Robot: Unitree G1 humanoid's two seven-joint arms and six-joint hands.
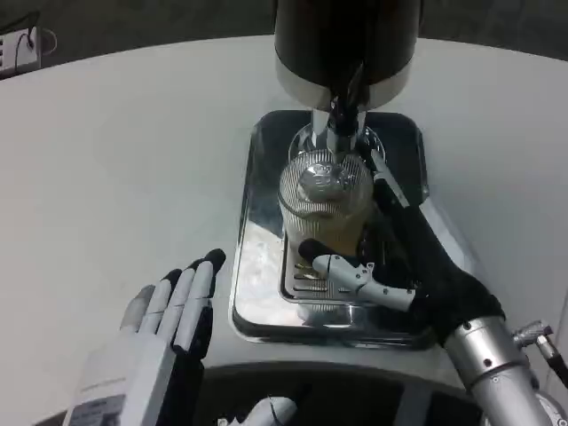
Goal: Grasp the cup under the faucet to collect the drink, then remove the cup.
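Cup held steady beneath the faucet

Fingers (pixel 355 273) of the right hand (pixel 417 266) are wrapped around the cup (pixel 324 209), a white one crossing its near face low down and the dark palm pressed to its right side. The grip looks firm enough for filling, though the far side of the cup is hidden, so I cannot tell how far the fingers reach around it.

The cup is a ribbed clear glass held upright above the grille of the tray (pixel 257 293), directly below the faucet (pixel 342 115) of the dark dispenser (pixel 346 35). Pale liquid appears to sit in its lower part; the level is hard to read through the ribs and reflections.

The step in hand seems to be collecting the drink. To do it well, the hand should keep the mouth of the cup centred under the spout and the cup vertical, since the rising weight is borne by the wrist and not the tray. Squeezing harder is unnecessary; a smooth glass wall may slip upward if pinched low, so an even wrap is better. When full enough, the cup should come straight toward the robot, level, clear of the spout before any lift.

The left hand (pixel 164 333) is held above the desk (pixel 115 160) beside the tray, fingers straight and slightly spread, holding nothing.
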